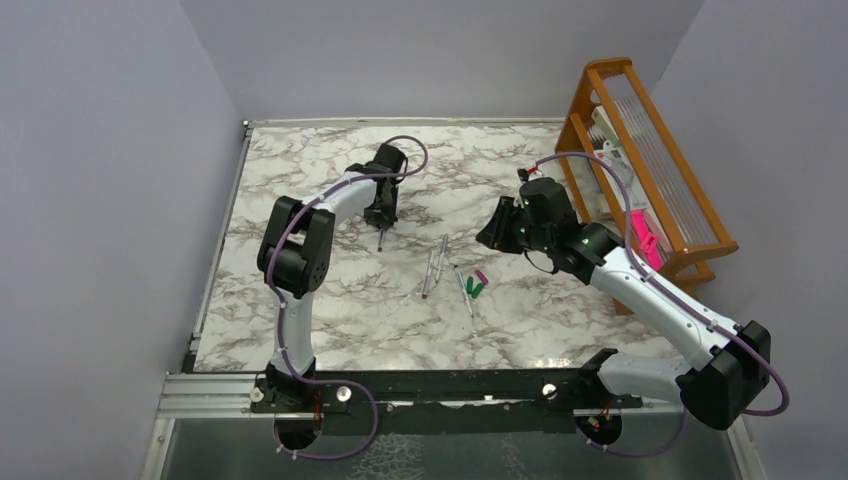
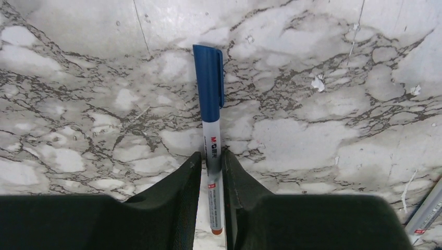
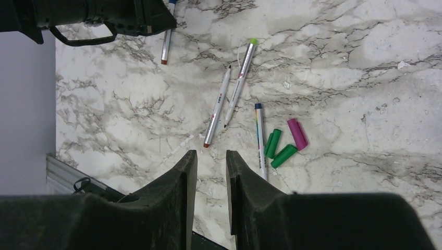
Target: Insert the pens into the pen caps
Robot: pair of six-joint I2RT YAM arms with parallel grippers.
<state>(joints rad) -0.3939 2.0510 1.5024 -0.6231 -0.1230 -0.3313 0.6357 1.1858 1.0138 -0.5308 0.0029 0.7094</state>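
Right claw (image 3: 211, 154) here, jaws a bit apart, empty. Loose pens (image 3: 216, 107) lie just ahead, lengthwise away from me; pen caps (image 3: 284, 155) ahead-right.

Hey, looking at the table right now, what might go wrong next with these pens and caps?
1. The left fingers sit close on either side of the blue-capped pen; pulling away may drag or roll it.
2. The two green caps and the magenta cap lie bunched beside a pen; grabbing one may scatter the rest.
3. Two more pens lie close side by side; lifting one may shift the other.
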